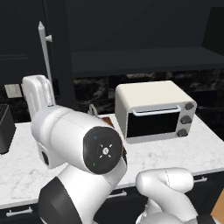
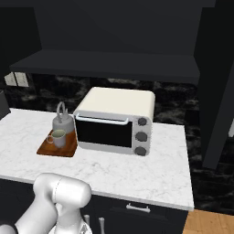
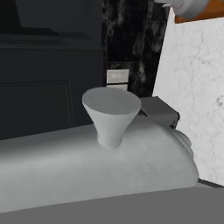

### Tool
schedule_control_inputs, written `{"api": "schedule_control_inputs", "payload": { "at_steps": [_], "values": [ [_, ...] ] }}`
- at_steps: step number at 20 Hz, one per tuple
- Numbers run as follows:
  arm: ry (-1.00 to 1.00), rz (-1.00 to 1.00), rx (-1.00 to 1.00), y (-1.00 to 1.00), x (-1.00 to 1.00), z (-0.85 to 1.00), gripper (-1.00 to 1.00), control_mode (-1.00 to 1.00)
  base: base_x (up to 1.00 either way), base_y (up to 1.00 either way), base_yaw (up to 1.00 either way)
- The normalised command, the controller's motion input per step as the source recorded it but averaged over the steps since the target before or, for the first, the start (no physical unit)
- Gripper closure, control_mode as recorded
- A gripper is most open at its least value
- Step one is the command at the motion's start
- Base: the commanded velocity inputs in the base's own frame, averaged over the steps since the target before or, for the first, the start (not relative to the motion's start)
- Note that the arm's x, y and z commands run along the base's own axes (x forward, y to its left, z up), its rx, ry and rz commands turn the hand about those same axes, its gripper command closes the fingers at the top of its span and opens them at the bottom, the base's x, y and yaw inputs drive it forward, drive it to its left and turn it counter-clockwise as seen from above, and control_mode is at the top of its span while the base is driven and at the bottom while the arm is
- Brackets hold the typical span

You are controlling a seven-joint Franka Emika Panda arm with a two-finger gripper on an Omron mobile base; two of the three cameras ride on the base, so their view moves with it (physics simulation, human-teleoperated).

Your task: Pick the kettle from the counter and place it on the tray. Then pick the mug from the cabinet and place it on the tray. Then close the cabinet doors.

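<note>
Since the kettle [image 2: 62,122] and mug [image 2: 58,137] already sit together on the tray [image 2: 50,150] on the tabletop [image 2: 137,169], I judge I'm on closing the cabinet doors. My tool is spread wide, pinching nothing, right up against a door's bar handle [image 3: 87,166]. Next I should push that door shut, then the other.

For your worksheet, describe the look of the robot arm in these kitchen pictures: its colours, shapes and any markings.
The arm is built of glossy white, rounded shell segments joined by dark bands at the joints. One joint ends in a round black cap with a small white emblem at its centre and tiny blue and green dots. From the right base camera, a smooth white rounded link shows. No cables are visible.
</note>
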Motion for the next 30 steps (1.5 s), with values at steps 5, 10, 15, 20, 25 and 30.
{"api": "schedule_control_inputs", "payload": {
  "at_steps": [5, 10, 15, 20, 25, 30],
  "values": [
    [0.0, -0.2, 0.0, -0.36, 0.37, -0.01, -1.0, -1.0, 0.0, 0.0, 0.0],
    [0.06, -0.32, 0.0, -0.6, 0.37, 0.0, -1.0, -1.0, 0.0, 0.0, 0.0],
    [0.04, -0.32, 0.0, -0.72, 0.29, 0.02, -1.0, -1.0, 0.0, 0.0, 0.0],
    [0.0, -0.32, 0.0, -0.78, 0.26, 0.0, -1.0, -1.0, 0.0, 0.0, 0.0],
    [0.0, -0.35, 0.0, -0.81, 0.2, 0.0, -1.0, -1.0, 0.0, 0.0, 0.0],
    [0.02, -0.26, 0.0, -0.76, 0.37, 0.0, -1.0, -1.0, 0.0, 0.0, 0.0]
  ]
}}
